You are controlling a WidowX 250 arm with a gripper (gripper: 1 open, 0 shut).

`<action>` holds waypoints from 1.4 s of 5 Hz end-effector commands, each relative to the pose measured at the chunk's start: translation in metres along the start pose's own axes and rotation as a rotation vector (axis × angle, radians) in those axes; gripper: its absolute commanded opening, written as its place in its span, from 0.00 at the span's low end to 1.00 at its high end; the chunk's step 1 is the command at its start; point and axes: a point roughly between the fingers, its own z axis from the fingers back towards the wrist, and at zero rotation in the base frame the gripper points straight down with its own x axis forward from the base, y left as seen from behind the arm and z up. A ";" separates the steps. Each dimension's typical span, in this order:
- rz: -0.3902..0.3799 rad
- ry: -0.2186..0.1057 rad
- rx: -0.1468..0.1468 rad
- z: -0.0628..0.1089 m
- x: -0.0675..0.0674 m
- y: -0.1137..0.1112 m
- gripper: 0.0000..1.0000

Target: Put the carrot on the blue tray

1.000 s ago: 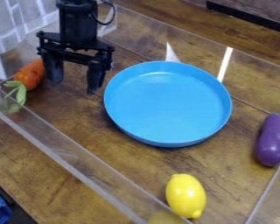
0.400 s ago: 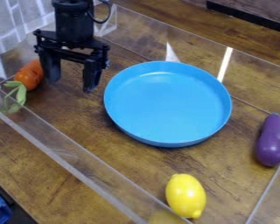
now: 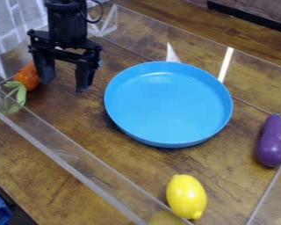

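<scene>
Wooden table (image 3: 202, 167), yellow lemon (image 3: 186, 197) and purple eggplant (image 3: 272, 141) outside blue tray (image 3: 169, 104)

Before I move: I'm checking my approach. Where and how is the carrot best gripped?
Grip the carrot around its orange body, probably from above, jaws across its long axis. It lies on its side near the clear wall, and its leafy top would likely give a poorer hold.

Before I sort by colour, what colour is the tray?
Bright blue round tray, plain, in the camera view.
</scene>
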 end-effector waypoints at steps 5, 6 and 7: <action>0.005 -0.102 -0.021 0.020 0.003 0.037 1.00; -0.005 -0.112 -0.029 0.021 0.004 0.041 1.00; -0.015 -0.123 -0.035 0.021 0.005 0.047 1.00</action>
